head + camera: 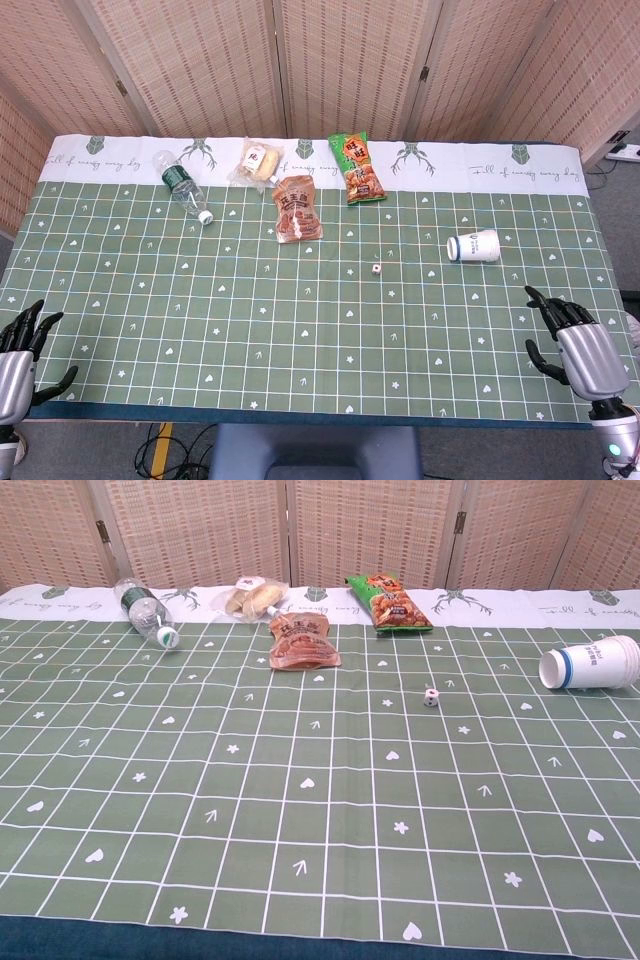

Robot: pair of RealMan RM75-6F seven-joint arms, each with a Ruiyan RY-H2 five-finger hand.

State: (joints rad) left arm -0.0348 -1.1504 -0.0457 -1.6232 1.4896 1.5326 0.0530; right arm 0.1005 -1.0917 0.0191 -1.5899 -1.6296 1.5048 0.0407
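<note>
**Both hands empty at the near edge, cup nearest the right**

The right hand (578,345) sits over the near right corner of the counter (300,330), fingers spread and pointing away from the robot, holding nothing. The left hand (20,350) is at the near left corner, half off the edge, also spread and empty. Neither hand shows in the chest view.

The thing nearest the right hand is the cup (473,246), lying on its side on the green cloth with its base turned toward the centre of the counter. It lies further back than the hand and a little inboard, apart from it. The small die (376,270) rests to the cup's left, clear of it.

A judgement on a good grasp: a cup on its side will roll if nudged along its wall, so the hand would do best to come down from above with the fingers on one side of the wall and the thumb on the other, closing evenly. A paper cup crushes easily, so light pressure is likely enough. Coming in from the open end keeps the die out of the way.

Along the far side lie the bottle (183,186), a bread pack (258,162), a brown pouch (297,208) and a green snack bag (358,169), all well apart from both hands.
</note>
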